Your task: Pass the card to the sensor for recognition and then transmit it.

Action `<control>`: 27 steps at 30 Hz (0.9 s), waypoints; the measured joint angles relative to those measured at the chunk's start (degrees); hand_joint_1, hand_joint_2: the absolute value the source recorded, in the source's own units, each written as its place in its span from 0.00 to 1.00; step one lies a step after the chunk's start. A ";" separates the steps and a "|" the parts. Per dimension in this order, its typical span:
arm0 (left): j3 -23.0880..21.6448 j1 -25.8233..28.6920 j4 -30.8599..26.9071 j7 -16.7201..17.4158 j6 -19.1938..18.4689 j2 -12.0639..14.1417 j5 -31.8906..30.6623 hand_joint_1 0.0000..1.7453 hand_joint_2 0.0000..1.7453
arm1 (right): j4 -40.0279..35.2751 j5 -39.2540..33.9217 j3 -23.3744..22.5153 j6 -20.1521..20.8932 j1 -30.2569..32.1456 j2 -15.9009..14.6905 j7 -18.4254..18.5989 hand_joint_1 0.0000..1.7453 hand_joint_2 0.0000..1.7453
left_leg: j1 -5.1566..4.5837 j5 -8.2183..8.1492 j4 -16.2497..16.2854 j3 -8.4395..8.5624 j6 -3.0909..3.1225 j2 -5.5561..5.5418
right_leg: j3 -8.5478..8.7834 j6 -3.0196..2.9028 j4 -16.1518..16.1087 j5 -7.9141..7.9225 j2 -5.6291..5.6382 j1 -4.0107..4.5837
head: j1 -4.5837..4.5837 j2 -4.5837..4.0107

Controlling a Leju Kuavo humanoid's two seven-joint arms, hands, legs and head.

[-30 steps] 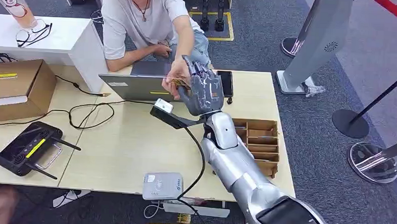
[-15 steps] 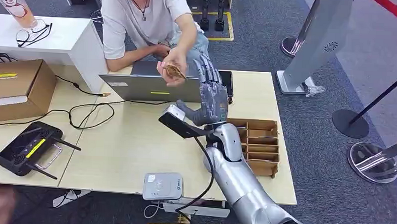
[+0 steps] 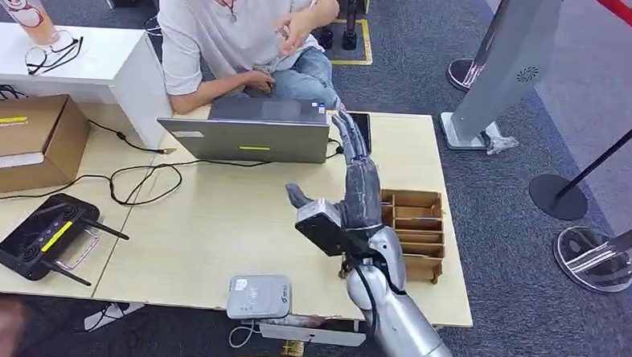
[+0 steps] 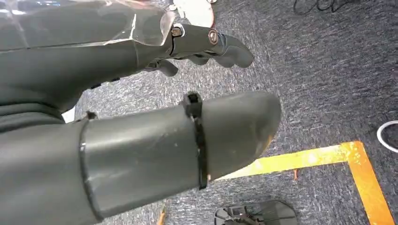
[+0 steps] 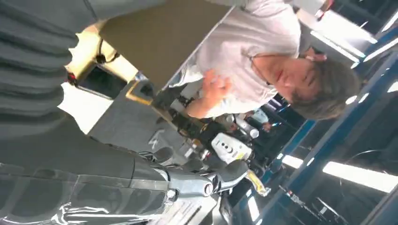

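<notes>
My right hand point(image 3: 359, 180) is spread and empty at centre frame over the worktop point(image 3: 214, 222). The card point(image 3: 283, 32) sits pinched in the person's hand point(image 3: 294, 25), upper centre. I judge it thin, stiff, light and slippery; best pinched at an edge.

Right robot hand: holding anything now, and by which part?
Nothing. The right robot hand is open over the table, fingers spread and empty. The person's hand has something small, too blurred to identify.

Right hand point(image 5: 141, 183) with fingers extended and empty, beyond it a person point(image 5: 253, 61) in a pale shirt.
</notes>
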 joint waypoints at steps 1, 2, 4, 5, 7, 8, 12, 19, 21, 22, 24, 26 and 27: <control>-0.02 0.00 0.00 -0.09 0.11 -0.02 -0.02 0.00 0.00 | -1.58 -1.00 0.11 0.59 1.33 -0.56 -0.54 0.00 0.00 | 0.00 0.00 0.00 0.00 0.00 0.00 | 0.00 0.00 0.00 0.00 0.00 0.00 | -0.02 0.00; -0.04 0.00 0.00 -0.09 0.11 -0.02 -0.02 0.00 0.00 | -2.69 -1.70 0.20 1.03 2.47 -1.01 -0.94 0.00 0.00 | 0.00 0.00 0.00 0.00 0.00 0.00 | 0.00 0.00 0.00 0.00 0.00 0.00 | 0.00 0.00; -0.11 0.00 0.00 -0.09 0.11 -0.04 -0.09 0.00 0.00 | -4.98 -3.59 0.28 2.12 4.70 -1.99 -2.01 0.00 0.00 | 0.00 0.00 0.00 0.00 0.00 0.00 | 0.00 0.00 0.00 0.00 0.00 0.00 | 0.00 0.00; -0.15 -0.01 0.00 -0.06 0.11 -0.04 -0.09 0.00 0.00 | -6.18 -4.90 0.28 2.86 5.85 -2.43 -2.67 0.00 0.00 | 0.00 -0.01 0.00 0.00 0.00 0.00 | 0.00 0.00 0.00 0.00 0.00 0.00 | 0.00 0.00; -0.24 -0.02 0.00 0.09 0.11 -0.04 -0.09 0.00 0.00 | -8.32 -6.81 0.35 4.04 8.08 -3.30 -3.67 0.00 0.00 | 0.00 -0.01 0.00 -0.01 0.00 0.00 | 0.00 0.00 0.00 0.00 0.00 0.00 | -0.02 0.00; -0.37 -0.02 0.00 0.18 0.09 -0.04 -0.07 0.00 0.00 | -9.11 -7.47 0.42 4.50 8.98 -3.65 -3.98 0.00 0.00 | 0.00 -0.01 0.00 -0.01 0.00 0.00 | 0.00 0.00 0.00 0.00 0.00 0.00 | 0.00 0.00; -0.63 -0.03 0.00 0.35 0.11 -0.04 0.13 0.00 0.00 | -12.17 -9.18 1.12 6.10 12.06 -4.81 -4.68 0.00 0.00 | 0.00 -0.01 0.00 0.00 0.00 0.01 | -0.01 0.00 0.00 0.00 0.00 0.00 | 0.00 0.00; -0.63 0.01 0.00 0.04 0.52 0.00 1.05 0.00 0.00 | -15.12 -10.27 1.88 7.93 15.12 -5.83 -5.05 0.00 0.00 | 0.00 -0.01 0.00 0.00 0.00 0.01 | 0.00 0.00 0.00 0.00 0.00 0.00 | -0.02 0.00; -0.63 0.01 0.00 0.04 0.52 0.00 1.05 0.00 0.00 | -15.12 -10.27 1.88 7.93 15.12 -5.83 -5.05 0.00 0.00 | 0.00 -0.01 0.00 0.00 0.00 0.01 | 0.00 0.00 0.00 0.00 0.00 0.00 | -0.02 0.00; -0.63 0.01 0.00 0.02 0.55 0.00 1.07 0.00 0.00 | -15.19 -10.27 1.90 7.98 15.23 -5.86 -5.07 0.00 0.00 | 0.00 -0.01 0.00 0.00 0.00 0.01 | 0.00 0.00 0.00 0.00 0.00 0.00 | -0.02 0.00; -0.63 0.02 0.00 -0.04 0.57 0.00 1.13 0.00 0.00 | -15.36 -10.27 1.97 8.04 15.37 -5.90 -5.09 0.00 0.00 | 0.00 -0.01 0.00 -0.01 0.00 0.01 | 0.00 0.00 0.00 0.00 0.00 0.00 | 0.00 0.00; -0.63 0.06 0.00 -0.13 0.61 0.02 1.22 0.00 0.00 | -15.80 -10.27 2.14 8.30 15.96 -6.05 -5.14 0.00 0.00 | 0.00 -0.01 0.00 -0.01 0.00 0.01 | 0.00 0.00 0.00 -0.01 0.00 0.00 | 0.00 0.00; -0.63 0.08 0.00 -0.15 0.63 0.02 1.31 0.00 0.00 | -16.08 -10.27 2.30 8.39 16.33 -6.16 -5.16 0.00 0.00 | 0.00 -0.01 0.00 -0.01 0.00 0.01 | 0.00 0.00 0.00 -0.01 0.00 0.00 | -0.02 0.00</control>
